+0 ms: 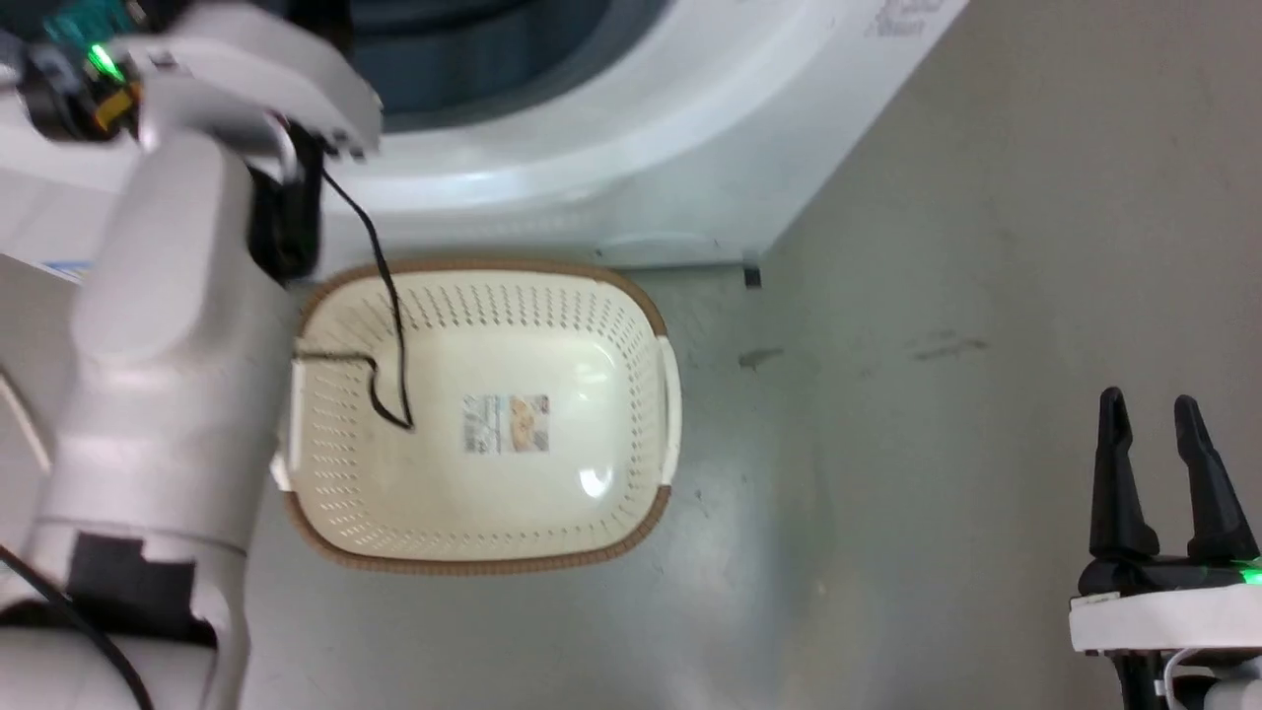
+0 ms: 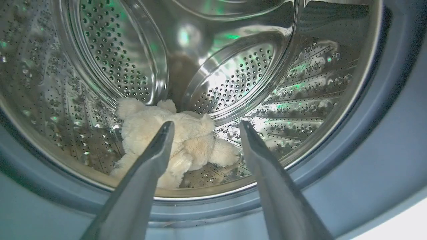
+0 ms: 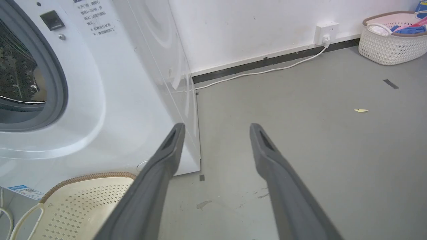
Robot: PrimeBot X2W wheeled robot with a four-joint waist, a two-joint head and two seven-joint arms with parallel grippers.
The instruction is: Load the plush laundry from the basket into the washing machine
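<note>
Here, fluffy cream-beige teddy bear (image 2: 186,143) lies in shiny perforated steel drum (image 2: 300,96) of white front-loading washing machine (image 1: 690,128). Cream perforated plastic basket (image 1: 493,564) on grey floor (image 1: 937,296) before machine. Fingers apart on left gripper (image 2: 205,124) and right gripper (image 1: 1149,399).

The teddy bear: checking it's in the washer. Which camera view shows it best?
The left wrist view: the teddy bear lies on the drum floor beyond the open left gripper. The head view looks into the basket, its label sticker exposed; the right wrist view catches the edge of the porthole.
</note>
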